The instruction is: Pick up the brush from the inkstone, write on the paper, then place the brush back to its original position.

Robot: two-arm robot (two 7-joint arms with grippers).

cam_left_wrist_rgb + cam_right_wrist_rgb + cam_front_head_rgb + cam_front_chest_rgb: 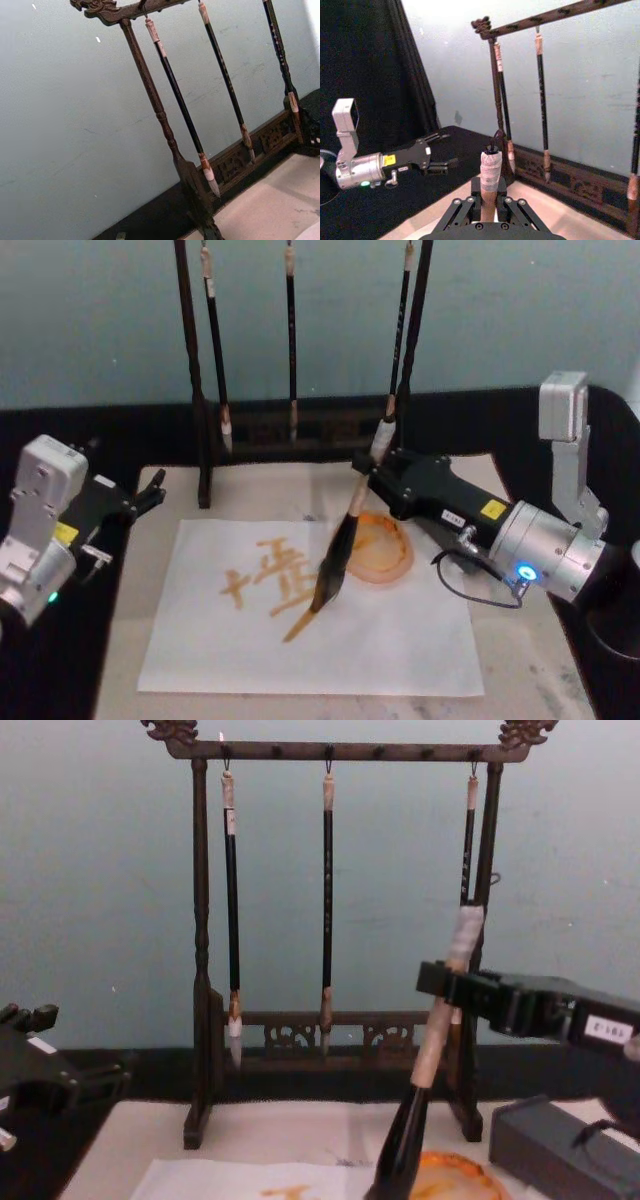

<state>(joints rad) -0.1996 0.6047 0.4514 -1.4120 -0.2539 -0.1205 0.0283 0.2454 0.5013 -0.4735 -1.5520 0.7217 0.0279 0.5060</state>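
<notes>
Seen from the head camera, the right gripper (375,468), black on a silver wrist, reaches in from the right. Its jaws are clamped on the pale beige upper handle of a large calligraphy brush (345,530) with a black lower shaft and bushy dark bristles. The brush leans with its top toward the back, and its tip meets a thin white sheet of paper (400,640) at an orange stroke, beside several orange painted characters (265,575). A round, orange-stained inkstone (390,555) lies just beside the bristles.

The chest camera shows the same lean from the front (the bristles are cut off by the frame edge). The right wrist camera looks along the handle's wrapped top, standing between the jaws. It also shows the left gripper (442,150) well apart from the brush, jaws apart and holding nothing.

The paper rests on a beige felt mat (520,670) over a black bench (120,435). Behind stands a dark carved wooden brush stand (200,970) hung with three thin black-shafted brushes (327,890), before a pale blue-green wall (90,870).
</notes>
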